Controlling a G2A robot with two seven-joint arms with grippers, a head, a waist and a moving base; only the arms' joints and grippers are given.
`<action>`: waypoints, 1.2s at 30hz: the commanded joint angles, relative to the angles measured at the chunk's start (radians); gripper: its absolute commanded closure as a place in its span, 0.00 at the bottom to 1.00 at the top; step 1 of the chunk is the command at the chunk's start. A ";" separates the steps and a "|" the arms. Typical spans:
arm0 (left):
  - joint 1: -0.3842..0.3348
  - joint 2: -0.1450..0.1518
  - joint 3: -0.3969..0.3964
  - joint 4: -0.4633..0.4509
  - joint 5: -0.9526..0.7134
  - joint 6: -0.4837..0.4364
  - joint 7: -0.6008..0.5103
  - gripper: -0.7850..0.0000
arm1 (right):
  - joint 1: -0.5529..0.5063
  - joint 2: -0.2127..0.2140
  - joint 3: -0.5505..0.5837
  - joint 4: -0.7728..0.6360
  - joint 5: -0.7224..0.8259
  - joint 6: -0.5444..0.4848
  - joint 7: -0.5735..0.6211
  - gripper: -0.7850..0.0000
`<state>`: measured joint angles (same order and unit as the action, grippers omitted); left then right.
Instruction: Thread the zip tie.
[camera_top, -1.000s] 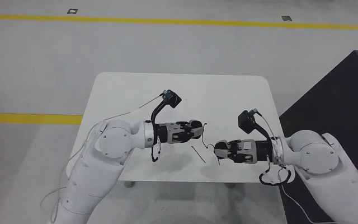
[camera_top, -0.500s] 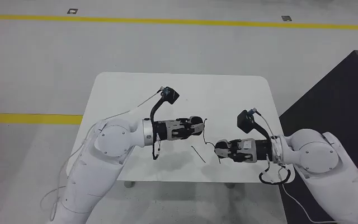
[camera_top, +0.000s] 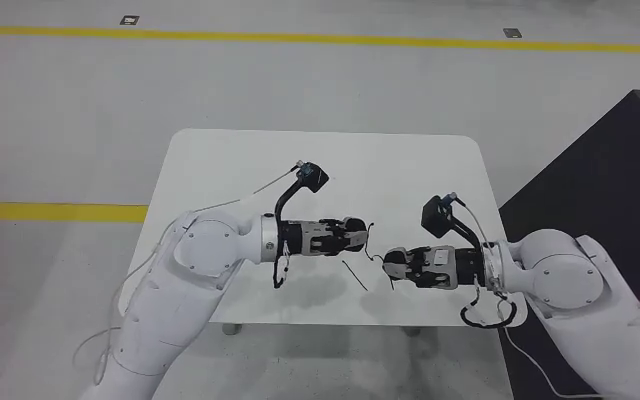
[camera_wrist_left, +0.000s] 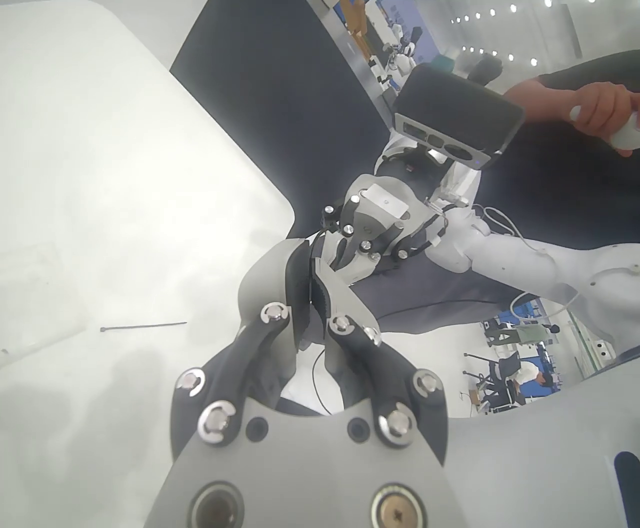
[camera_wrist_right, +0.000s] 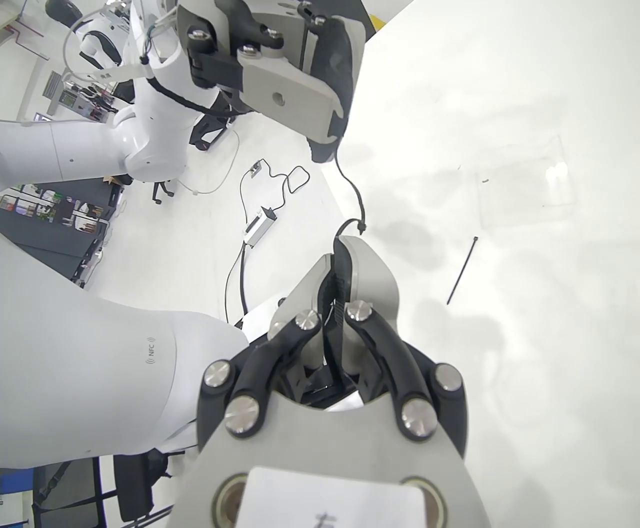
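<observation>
Left gripper (camera_wrist_left: 311, 280): my fingers are pinched tight on one end of the zip tie (camera_wrist_right: 356, 197), holding it up off the table in the lower middle of the top view so the strap hangs free.
Right gripper (camera_wrist_right: 341, 265): clamped on the other end and facing the left one, tips near but apart, so the two ends can be steered toward each other.
Zip tie: a thin black strap that curves down from my left fingertips to its small head (camera_wrist_right: 361, 227). The head sits just beside my right fingertips, and a short arc bends back from it into them.
Why this hold: as I judge it, one hand steadies the head while the other aims the strap, and the slack curve gives me room to line them up.
Threading: I cannot tell whether the tail has entered the head, because the strap is too fine at that spot.
Spare tie (camera_wrist_right: 462, 270): lies straight and flat on the table, just below the gap between my grippers in the top view. It touches neither gripper.
Table (camera_top: 400, 165): a white top with rounded corners. I work near its lower edge in the top view, where both arms meet with ease.
</observation>
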<state>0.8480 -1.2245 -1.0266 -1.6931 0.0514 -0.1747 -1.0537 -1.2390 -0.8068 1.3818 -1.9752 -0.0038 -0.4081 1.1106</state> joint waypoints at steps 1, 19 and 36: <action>-0.003 0.001 0.007 0.006 0.009 0.019 -0.009 1.00 | -0.002 0.001 0.000 -0.003 -0.011 -0.004 -0.005 1.00; -0.002 0.005 0.007 -0.017 -0.035 -0.082 0.029 1.00 | -0.001 0.004 0.015 0.009 -0.003 0.005 -0.005 1.00; -0.034 0.003 0.028 0.038 -0.123 -0.064 0.005 1.00 | -0.042 0.004 -0.003 -0.058 -0.345 -0.023 -0.155 1.00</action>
<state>0.8171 -1.2213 -0.9961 -1.6589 -0.0772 -0.2435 -1.0558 -1.2801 -0.8026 1.3779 -2.0286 -0.3251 -0.4265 0.9691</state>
